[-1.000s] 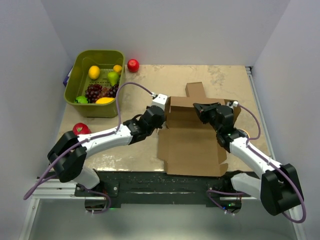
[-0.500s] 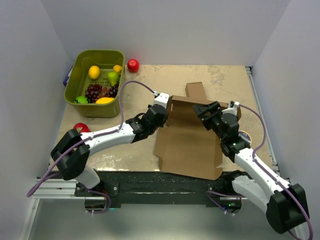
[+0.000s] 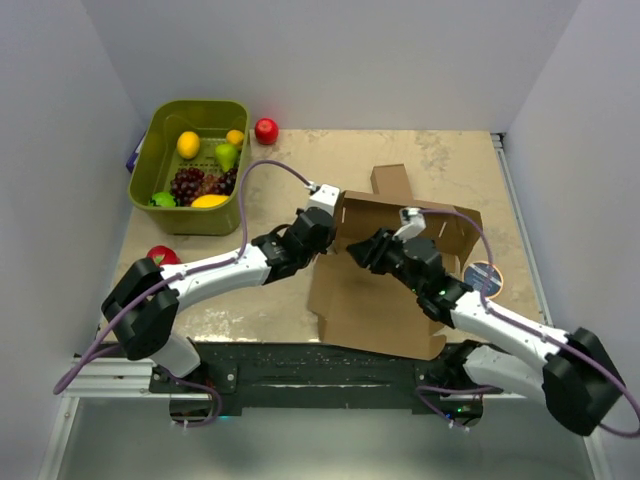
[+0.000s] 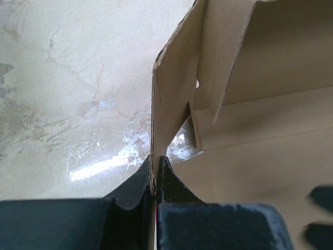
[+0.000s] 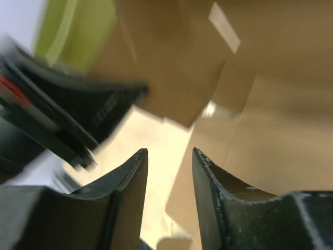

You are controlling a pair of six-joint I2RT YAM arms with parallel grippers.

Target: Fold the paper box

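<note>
The paper box (image 3: 385, 300) is a large brown cardboard piece at the table's middle, its far and left walls raised. My left gripper (image 3: 322, 222) is shut on the upright left wall; the left wrist view shows the cardboard edge (image 4: 154, 130) pinched between the fingers, with my left gripper (image 4: 155, 159) at its base. My right gripper (image 3: 362, 250) hovers over the box's inside, pointing left toward the left gripper. In the blurred right wrist view my right gripper (image 5: 169, 151) is open with nothing between its fingers, and cardboard (image 5: 270, 130) lies beyond.
A green basket (image 3: 160, 125) of fruit stands at the back left. A red apple (image 3: 266, 130) lies beside it and a red object (image 3: 160, 258) near the left arm. A round blue disc (image 3: 483, 277) lies right of the box.
My right gripper has swung left from the box's far right wall to above its inside. The box has shifted and tilted a little. The left gripper keeps its grip on the left wall.
</note>
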